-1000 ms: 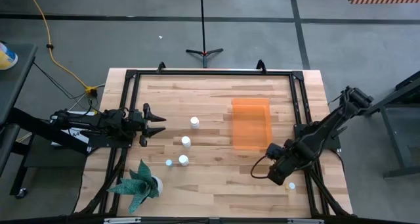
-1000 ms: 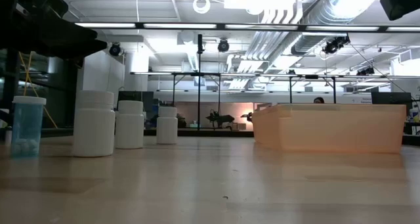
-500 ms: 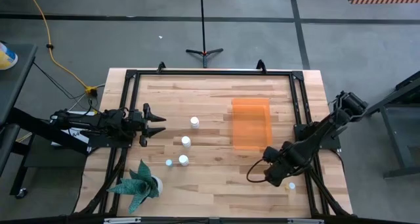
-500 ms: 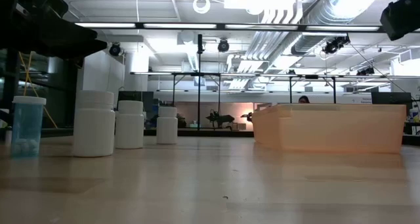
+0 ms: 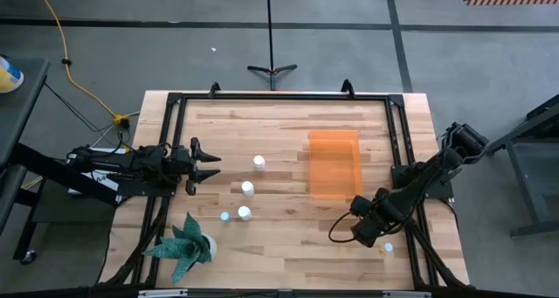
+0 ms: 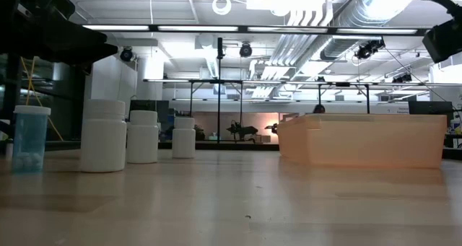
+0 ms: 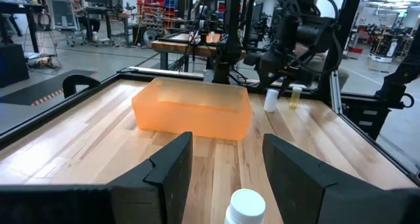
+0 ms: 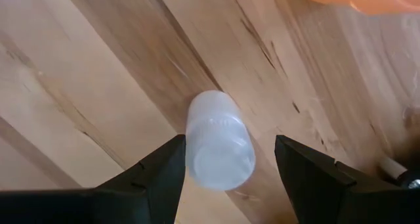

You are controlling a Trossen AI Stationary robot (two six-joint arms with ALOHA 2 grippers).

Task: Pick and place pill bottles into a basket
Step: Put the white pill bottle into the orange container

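Observation:
The orange basket stands on the table's right half; it also shows in the low view and the left wrist view. Three white pill bottles stand left of it. My right gripper is open, pointing down near the basket's near right corner. Its fingers stand on either side of an upright white bottle, which the arm hides in the high view. My left gripper waits open at the table's left edge, a bottle cap in front of it.
A small bluish bottle stands by the white ones, and another small bottle stands at the near right. A potted plant stands at the near left. A black frame rail runs along the table's edges.
My right gripper has gone down and a little toward the table's near edge, over the bottle near the basket's near right corner. Its arm has dropped into the low view's upper right corner.

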